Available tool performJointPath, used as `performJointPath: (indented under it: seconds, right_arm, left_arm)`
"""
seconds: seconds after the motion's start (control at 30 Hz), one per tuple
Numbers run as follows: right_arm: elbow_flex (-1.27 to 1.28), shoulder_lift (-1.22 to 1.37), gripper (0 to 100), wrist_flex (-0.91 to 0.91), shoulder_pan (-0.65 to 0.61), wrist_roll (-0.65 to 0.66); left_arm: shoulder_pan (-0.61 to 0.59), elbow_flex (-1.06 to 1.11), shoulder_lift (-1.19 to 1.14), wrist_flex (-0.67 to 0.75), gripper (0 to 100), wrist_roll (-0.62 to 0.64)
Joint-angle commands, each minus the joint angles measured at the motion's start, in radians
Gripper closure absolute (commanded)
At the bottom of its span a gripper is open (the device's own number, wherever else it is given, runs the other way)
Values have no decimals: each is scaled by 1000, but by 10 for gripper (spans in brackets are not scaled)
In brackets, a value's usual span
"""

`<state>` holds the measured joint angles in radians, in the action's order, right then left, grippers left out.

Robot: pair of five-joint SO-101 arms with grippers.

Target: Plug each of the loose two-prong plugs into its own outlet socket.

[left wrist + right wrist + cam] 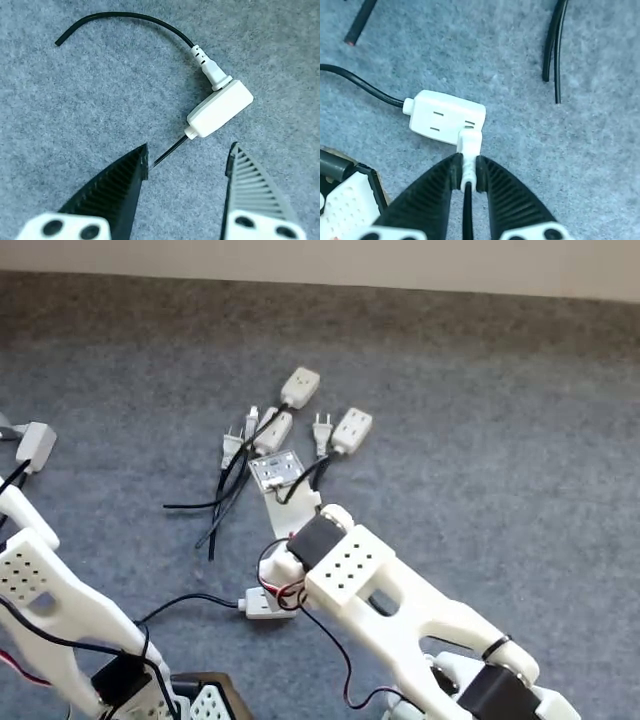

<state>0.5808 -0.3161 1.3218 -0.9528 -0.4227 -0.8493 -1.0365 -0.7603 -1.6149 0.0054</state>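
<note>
The right gripper [467, 160] pinches a white two-prong plug [469, 141], whose front touches the end of an outlet socket [443, 118] lying near 7 o'clock in the high view (prongs hidden). The left gripper [189, 148] hangs part open over a white corded block [220, 109]. Loose plugs [232, 447] lie toward 11 o'clock.

Black cables [228, 490] crowd sockets [300, 386]; surrounding carpet [500, 420] passable.
</note>
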Motion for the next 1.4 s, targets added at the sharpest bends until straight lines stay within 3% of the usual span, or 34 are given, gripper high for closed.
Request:
performJointPath:
  seconds: [0.0,0.73,0.9,1.0,1.13,1.3,1.37]
  right_arm:
    - [-45,-4,989,-12,12,-9]
    - [-64,147,989,-77,12,-6]
    - [54,145,989,-153,8,66]
    - [50,142,985,-153,7,114]
    - [21,143,869,-151,7,135]
    - [-38,133,658,-142,12,153]
    - [-137,133,601,-97,12,227]
  left_arm:
    - [-4,-41,15,-8,733,2]
    - [-25,-42,15,-5,733,0]
    - [-5,-42,16,-12,733,-5]
    - [30,-56,19,-55,733,-75]
    - [93,-104,54,-153,733,-123]
    - [156,-41,179,-153,733,-140]
    - [203,25,237,-153,733,-173]
